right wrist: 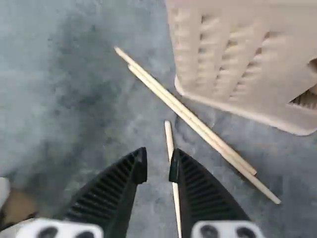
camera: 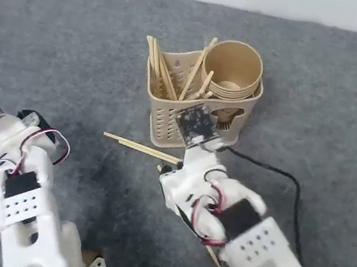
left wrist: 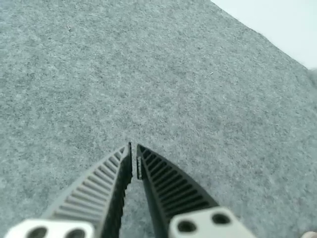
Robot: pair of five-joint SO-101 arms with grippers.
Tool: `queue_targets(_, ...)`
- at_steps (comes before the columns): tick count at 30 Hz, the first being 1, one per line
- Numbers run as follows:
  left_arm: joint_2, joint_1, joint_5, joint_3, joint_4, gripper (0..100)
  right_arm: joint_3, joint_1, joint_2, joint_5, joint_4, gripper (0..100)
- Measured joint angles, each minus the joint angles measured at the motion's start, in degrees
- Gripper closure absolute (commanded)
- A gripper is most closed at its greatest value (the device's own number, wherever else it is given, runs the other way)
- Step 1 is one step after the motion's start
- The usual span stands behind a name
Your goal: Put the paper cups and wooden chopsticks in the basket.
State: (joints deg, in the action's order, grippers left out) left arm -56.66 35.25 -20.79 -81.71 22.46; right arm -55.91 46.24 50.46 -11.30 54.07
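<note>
**Basket** (camera: 167, 121): it stands upright at 12 o'clock from centre on the grey surface (camera: 77, 40).

**Cups** (camera: 233, 70): we count a nested stack already inside the basket, on its 3 o'clock side. We see no cup loose on the surface. We judge this part done.

**Sticks, stowed** (camera: 159, 68): a bundle stands on end in the basket's 9 o'clock side and leans outward over the rim.

**Sticks, loose pair** (camera: 138, 146): two lie flat and touching side by side on the surface, at the basket's 7 o'clock and near its foot. They are apart from the basket wall.

**Stick, loose single** (right wrist: 169, 141): one more lies flat just beside the pair, and its near end runs in toward the right arm.

**Right fingers** (right wrist: 126, 178): they are low over the surface at the basket's 6 o'clock, parted by a narrow gap. The single stick is seen through that gap, along one finger's inner edge. It may or may not be brushing the finger; the angle leaves us unsure. We do not read it as gripped.

**Left fingers** (left wrist: 114, 173): the tips almost meet with nothing between them, over bare surface well apart from the basket, toward 8 o'clock.

**Remaining, by our estimate:** three loose sticks are still to go in, and the single one is nearest to being picked up.
</note>
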Motion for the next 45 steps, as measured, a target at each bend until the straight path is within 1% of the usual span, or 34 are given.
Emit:
queue_targets(3,0.0,0.0,0.0,0.0,0.0,98,-5.5,-0.1,-4.7,0.0,-7.8,91.1)
queue_targets(8,0.0,0.0,0.0,0.0,0.0,98,-6.5,-0.1,-17.2,0.4,-17.0,91.4)
queue_targets(12,0.0,0.0,0.0,0.0,0.0,98,-6.5,-0.2,-28.2,5.1,-24.3,91.4)
queue_targets(15,0.0,0.0,0.0,0.0,0.0,98,-6.5,-0.5,-33.8,7.3,-27.5,91.4)
queue_targets(20,0.0,0.0,0.0,0.0,0.0,98,-6.4,-0.6,-34.6,8.3,-27.9,92.0)
queue_targets(23,0.0,0.0,0.0,0.0,0.0,98,-6.4,-0.6,-34.6,8.3,-27.9,99.7)
queue_targets(25,0.0,0.0,0.0,0.0,0.0,98,-6.4,-0.9,-34.6,8.3,-27.3,98.0)
queue_targets(29,0.0,0.0,0.0,0.0,0.0,98,-6.3,-0.7,-34.6,8.4,-25.9,99.1)
queue_targets(39,0.0,0.0,0.0,0.0,0.0,98,-6.0,3.5,-34.5,8.5,-22.9,99.1)
queue_targets(42,0.0,0.0,0.0,0.0,0.0,98,-6.2,3.8,-31.7,8.5,-20.8,99.1)
queue_targets(45,0.0,0.0,0.0,0.0,0.0,98,-7.2,4.4,-25.7,8.5,-17.6,99.1)
